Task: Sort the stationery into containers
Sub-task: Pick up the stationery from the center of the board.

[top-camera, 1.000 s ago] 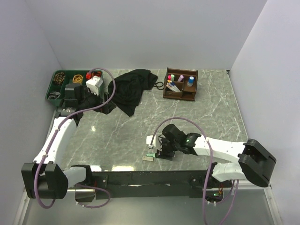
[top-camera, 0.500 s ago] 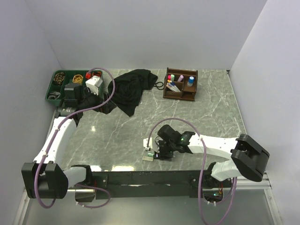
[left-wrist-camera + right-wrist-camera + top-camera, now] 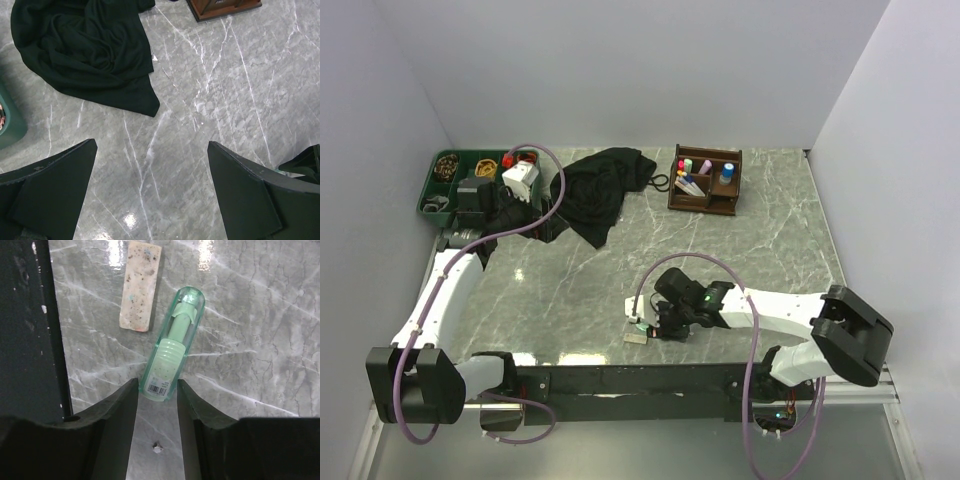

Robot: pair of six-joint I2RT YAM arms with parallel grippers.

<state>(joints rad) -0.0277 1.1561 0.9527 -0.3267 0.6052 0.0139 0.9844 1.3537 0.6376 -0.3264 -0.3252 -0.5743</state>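
The right gripper (image 3: 157,384) has slid left and narrowed; its jaws flank the highlighter's (image 3: 176,342) butt end on the table (image 3: 250,315), beside the eraser (image 3: 141,286). Whether they pinch it yet cannot be told. Pickup is in hand: close fully, lift, carry to the organiser (image 3: 706,180). The left gripper (image 3: 150,160) gapes wide and empty.

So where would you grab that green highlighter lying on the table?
Probably the barcode end of the green highlighter, from straight above, a finger on each long side. It lies flat and slim, and the right gripper straddles that end; the eraser sits beside the cap.
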